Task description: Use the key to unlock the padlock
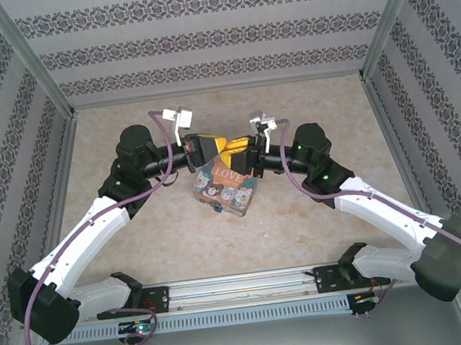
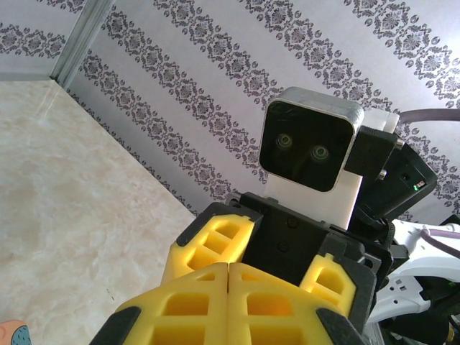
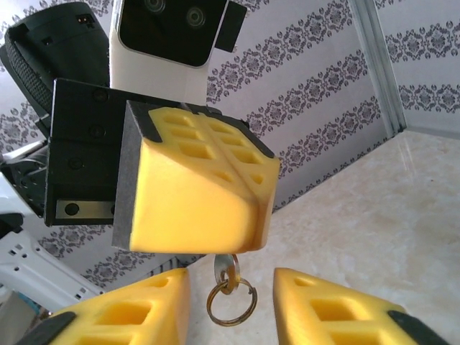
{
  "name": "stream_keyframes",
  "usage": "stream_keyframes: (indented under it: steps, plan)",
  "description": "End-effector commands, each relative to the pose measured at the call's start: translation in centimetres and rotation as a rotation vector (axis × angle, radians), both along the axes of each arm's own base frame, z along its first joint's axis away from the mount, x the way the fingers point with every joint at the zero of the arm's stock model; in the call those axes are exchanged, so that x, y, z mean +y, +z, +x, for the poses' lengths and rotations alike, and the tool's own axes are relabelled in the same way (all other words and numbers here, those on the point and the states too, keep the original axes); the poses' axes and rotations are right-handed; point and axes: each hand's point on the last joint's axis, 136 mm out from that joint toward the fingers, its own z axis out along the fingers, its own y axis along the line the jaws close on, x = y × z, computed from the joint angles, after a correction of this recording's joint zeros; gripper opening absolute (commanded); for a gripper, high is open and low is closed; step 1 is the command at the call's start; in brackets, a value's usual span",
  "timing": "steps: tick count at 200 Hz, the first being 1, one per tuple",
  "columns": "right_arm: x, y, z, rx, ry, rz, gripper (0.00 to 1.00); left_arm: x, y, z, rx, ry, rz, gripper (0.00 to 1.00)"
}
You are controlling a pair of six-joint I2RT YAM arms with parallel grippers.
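1. Top external view: the left gripper (image 1: 213, 147) and the right gripper (image 1: 234, 148) meet nose to nose above the table (image 1: 317, 204). They sit at 12 o'clock of the colourful tin (image 1: 226, 188). Their yellow fingers overlap here, so this view does not show whether either pincer is clenched, and the key is too small to make out.

2. Left wrist view: the left gripper (image 2: 228, 277) is clenched, its two yellow fingers (image 2: 180, 309) pressed together along a straight seam. The right gripper (image 2: 266, 262) faces it from 12 o'clock, with one finger on each side of the left tips. Whatever the left fingers pinch is hidden.

3. Right wrist view: the left gripper (image 3: 260, 205) grasps the key (image 3: 226, 267). The key sticks out at 6 o'clock from the lower edge of the clamped fingers, and a key ring (image 3: 210, 303) dangles from it. The right gripper (image 3: 231, 277) is released. Its fingers (image 3: 122, 313) stand well apart at 8 and 4 o'clock of the ring, which hangs in the gap between them and touches neither.
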Motion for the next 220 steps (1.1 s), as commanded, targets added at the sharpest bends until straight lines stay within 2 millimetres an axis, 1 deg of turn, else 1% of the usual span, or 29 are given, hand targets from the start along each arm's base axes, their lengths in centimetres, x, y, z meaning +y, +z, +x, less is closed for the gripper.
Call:
stream_keyframes:
  steps: [1, 42, 66, 108, 129, 130, 140, 146, 152, 155, 159, 163, 183, 192, 204, 209, 220]
  plan:
    - [0.3, 1.9, -0.4, -0.043, 0.018, 0.040, 0.29, 0.2, 1.5, 0.0, -0.074, -0.011, -0.020, 0.00]
    - [0.1, 1.7, -0.1, -0.032, -0.004, 0.039, 0.12, 0.1, 1.5, -0.1, -0.076, -0.021, -0.018, 0.00]
    - [0.0, 1.5, 0.1, -0.027, -0.015, 0.031, 0.00, 0.0, 1.5, -0.2, -0.079, -0.030, -0.017, 0.00]
    - [-0.1, 1.2, 0.3, -0.024, -0.035, 0.021, 0.00, 0.0, 1.5, -0.3, -0.081, -0.030, -0.018, 0.00]
    - [-0.4, 0.9, 0.5, -0.036, -0.060, 0.001, 0.00, 0.3, 1.6, -0.1, -0.087, -0.004, -0.015, 0.00]
    - [-0.5, 0.9, 0.5, -0.038, -0.062, -0.001, 0.00, 0.4, 1.7, 0.0, -0.089, -0.001, -0.015, 0.01]
    - [-0.7, 0.4, 0.6, -0.044, -0.082, -0.026, 0.00, 0.7, 1.8, 0.1, -0.093, 0.027, -0.013, 0.20]
    - [-0.9, 0.3, 0.7, -0.058, -0.095, -0.042, 0.00, 1.1, 1.8, 0.3, -0.092, 0.048, -0.013, 0.23]
    - [-1.0, -0.3, 0.8, -0.060, -0.108, -0.071, 0.00, 1.4, 1.9, 0.5, -0.089, 0.069, -0.014, 0.25]
    - [-1.1, -0.6, 0.9, -0.063, -0.116, -0.087, 0.00, 1.6, 2.0, 0.6, -0.087, 0.081, -0.015, 0.28]
    - [-1.3, -0.8, 0.9, -0.071, -0.127, -0.107, 0.00, 1.9, 2.1, 0.7, -0.083, 0.098, -0.015, 0.34]
    - [-1.5, -1.0, 1.1, -0.085, -0.144, -0.125, 0.00, 2.2, 2.2, 0.9, -0.078, 0.116, -0.016, 0.38]
    - [-2.5, -2.8, 1.5, -0.157, -0.212, -0.268, 0.00, 3.8, 2.6, 1.5, -0.036, 0.203, -0.023, 0.54]
    - [-3.1, -3.3, 1.7, -0.207, -0.247, -0.345, 0.00, 4.6, 2.6, 1.8, 0.000, 0.249, -0.019, 0.56]
    - [-3.7, -3.9, 1.9, -0.284, -0.286, -0.447, 0.00, 5.7, 1.9, 2.4, 0.087, 0.326, 0.001, 0.57]
    - [-4.0, -3.9, 2.0, -0.319, -0.303, -0.484, 0.00, 6.2, 1.2, 2.7, 0.144, 0.366, 0.014, 0.58]
    - [-4.5, -3.9, 2.3, -0.397, -0.335, -0.555, 0.00, 7.3, 0.5, 3.1, 0.231, 0.437, 0.029, 0.59]
